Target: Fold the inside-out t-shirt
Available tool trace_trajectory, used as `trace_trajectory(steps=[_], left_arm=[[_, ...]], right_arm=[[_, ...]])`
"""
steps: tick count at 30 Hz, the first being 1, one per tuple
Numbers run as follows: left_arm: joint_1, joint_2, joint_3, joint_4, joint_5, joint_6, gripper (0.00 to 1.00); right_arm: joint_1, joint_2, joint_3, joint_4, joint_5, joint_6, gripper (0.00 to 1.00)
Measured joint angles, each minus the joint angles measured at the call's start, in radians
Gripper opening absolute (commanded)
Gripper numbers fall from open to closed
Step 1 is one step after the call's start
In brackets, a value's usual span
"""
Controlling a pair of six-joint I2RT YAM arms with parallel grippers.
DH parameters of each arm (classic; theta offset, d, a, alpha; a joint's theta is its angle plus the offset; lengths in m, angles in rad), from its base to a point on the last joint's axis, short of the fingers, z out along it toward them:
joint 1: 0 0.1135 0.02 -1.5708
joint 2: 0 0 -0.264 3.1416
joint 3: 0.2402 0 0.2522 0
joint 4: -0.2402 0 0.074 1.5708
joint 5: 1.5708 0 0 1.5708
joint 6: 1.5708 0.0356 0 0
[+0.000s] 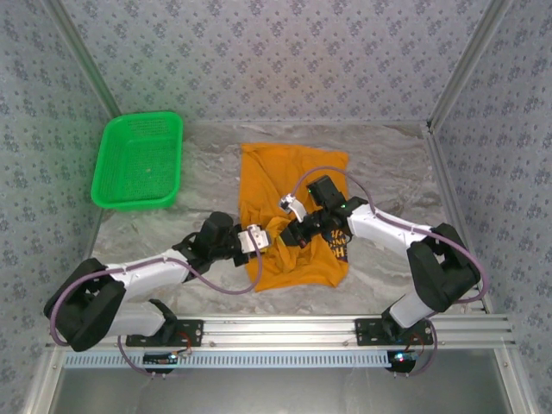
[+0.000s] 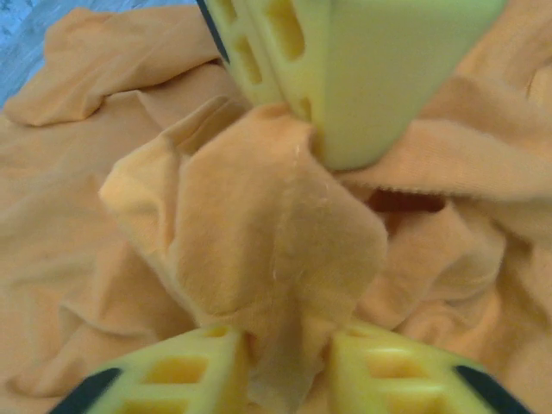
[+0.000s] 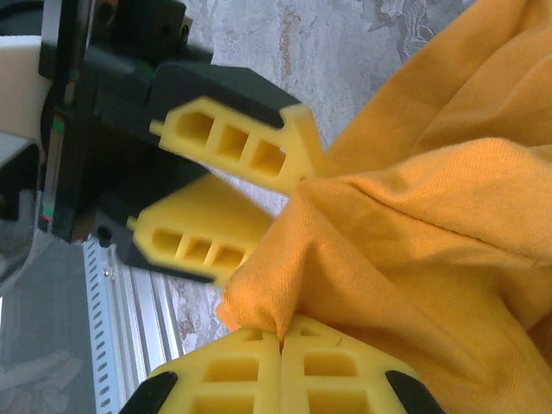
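The inside-out t-shirt [image 1: 293,177] is orange-yellow and lies mid-table, flat at the far end and bunched up at its near left. A bit of dark print [image 1: 338,246] shows near the right wrist. Both grippers meet at that bunch. My left gripper [image 1: 271,238] comes in from the left; in its wrist view the left gripper [image 2: 289,349] is closing on a raised fold of the t-shirt [image 2: 259,224]. My right gripper [image 1: 298,231] comes from the right. Seen from the right wrist, the right gripper [image 3: 281,332] pinches a thin edge of the t-shirt [image 3: 414,224], its fingers pressed together. The two grips sit a finger's width apart.
A green mesh basket [image 1: 142,118] stands at the far left of the marble table [image 1: 388,164]. A metal rail [image 1: 285,329] runs along the near edge. Patterned walls close in the back and both sides. Mauve cables loop over both arms.
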Motion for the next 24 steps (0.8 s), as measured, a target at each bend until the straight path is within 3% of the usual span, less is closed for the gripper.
trace_trajectory(steps=[1,4,6,10,15,16,18,24], left_arm=[[0.000,-0.003,0.000,0.004,-0.010,-0.001,0.01],[0.000,-0.034,-0.003,0.013,-0.029,0.016,0.00],[0.000,-0.076,-0.010,0.011,-0.032,0.029,0.00],[0.021,-0.148,-0.017,-0.013,-0.026,0.048,0.00],[0.144,-0.185,-0.017,-0.054,0.035,-0.001,0.00],[0.169,-0.187,-0.017,-0.055,0.048,-0.021,0.00],[0.212,-0.190,-0.017,-0.055,0.076,-0.068,0.00],[0.285,-0.183,0.014,-0.097,0.175,-0.191,0.00]], right_arm=[[0.000,-0.002,-0.002,0.000,0.002,0.000,0.02],[-0.001,-0.005,-0.005,0.000,0.026,0.008,0.08],[-0.004,-0.012,-0.015,0.006,0.048,0.024,0.25],[-0.006,-0.025,-0.041,0.015,0.123,0.040,0.37],[-0.006,-0.065,-0.069,0.046,0.202,0.055,0.38],[-0.006,-0.071,-0.069,0.048,0.213,0.056,0.35],[-0.006,-0.076,-0.069,0.058,0.245,0.051,0.14],[0.017,-0.042,-0.070,0.036,0.420,0.067,0.15]])
